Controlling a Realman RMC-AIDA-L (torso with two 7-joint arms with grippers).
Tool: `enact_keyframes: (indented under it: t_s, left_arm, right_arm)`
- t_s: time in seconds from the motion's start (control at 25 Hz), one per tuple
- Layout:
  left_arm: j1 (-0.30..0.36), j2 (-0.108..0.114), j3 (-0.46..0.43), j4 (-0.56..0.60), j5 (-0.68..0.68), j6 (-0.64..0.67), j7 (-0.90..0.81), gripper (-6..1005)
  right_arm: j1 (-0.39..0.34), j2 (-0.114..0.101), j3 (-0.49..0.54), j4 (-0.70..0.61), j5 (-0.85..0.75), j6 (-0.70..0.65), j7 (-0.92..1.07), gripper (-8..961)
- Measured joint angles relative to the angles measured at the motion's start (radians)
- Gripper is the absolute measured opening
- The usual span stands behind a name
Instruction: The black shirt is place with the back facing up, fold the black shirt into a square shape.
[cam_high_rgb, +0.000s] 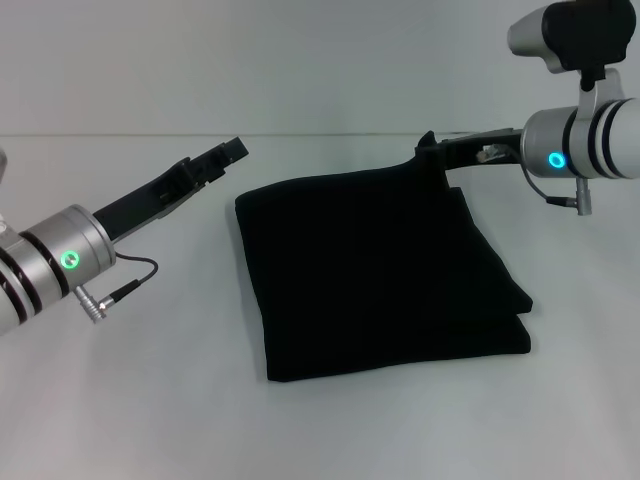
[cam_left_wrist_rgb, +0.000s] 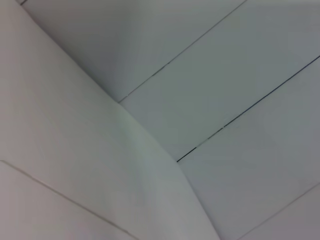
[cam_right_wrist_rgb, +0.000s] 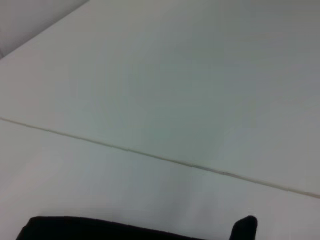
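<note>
The black shirt (cam_high_rgb: 375, 275) lies folded into a rough square in several layers on the white table, with no print showing. My right gripper (cam_high_rgb: 432, 150) is at the shirt's far right corner, touching or just above the cloth. Only a strip of the shirt's black edge (cam_right_wrist_rgb: 100, 229) shows in the right wrist view. My left gripper (cam_high_rgb: 228, 155) hangs above the bare table to the left of the shirt's far left corner, apart from the cloth. The left wrist view holds only white surfaces.
The white table (cam_high_rgb: 150, 400) spreads around the shirt on all sides. A white wall (cam_high_rgb: 320, 60) rises behind the table's far edge. My two arms reach in from the left and right sides.
</note>
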Motion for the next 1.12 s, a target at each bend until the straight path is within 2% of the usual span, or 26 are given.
enact_keyframes:
  t_s: [0.08,0.36,0.52,0.84,1.04,1.12]
  left_arm:
    - [0.001,0.0,0.0,-0.001,0.0,-0.002,0.0,607]
    - [0.005,-0.002,0.0,-0.002,-0.001,-0.006,-0.001,601]
    - [0.007,-0.003,0.0,-0.003,0.0,-0.017,-0.001,597]
    - [0.009,-0.003,0.0,-0.002,0.003,-0.019,-0.001,589]
    - [0.009,-0.002,0.001,-0.002,0.003,-0.019,-0.004,584]
    - [0.009,-0.002,0.001,-0.001,0.004,-0.022,-0.006,582]
  right_arm:
    - [0.004,0.005,-0.001,0.015,0.0,0.029,0.001,566]
    - [0.022,0.027,0.001,0.063,0.001,0.115,-0.004,274]
    - [0.023,0.028,0.003,0.064,0.01,0.12,-0.005,134]
    - [-0.009,0.028,0.007,0.074,0.033,0.168,0.003,143]
    - [-0.038,0.018,0.009,0.065,0.075,0.164,-0.001,39]
    - [-0.043,0.016,0.009,0.062,0.081,0.164,-0.001,44]
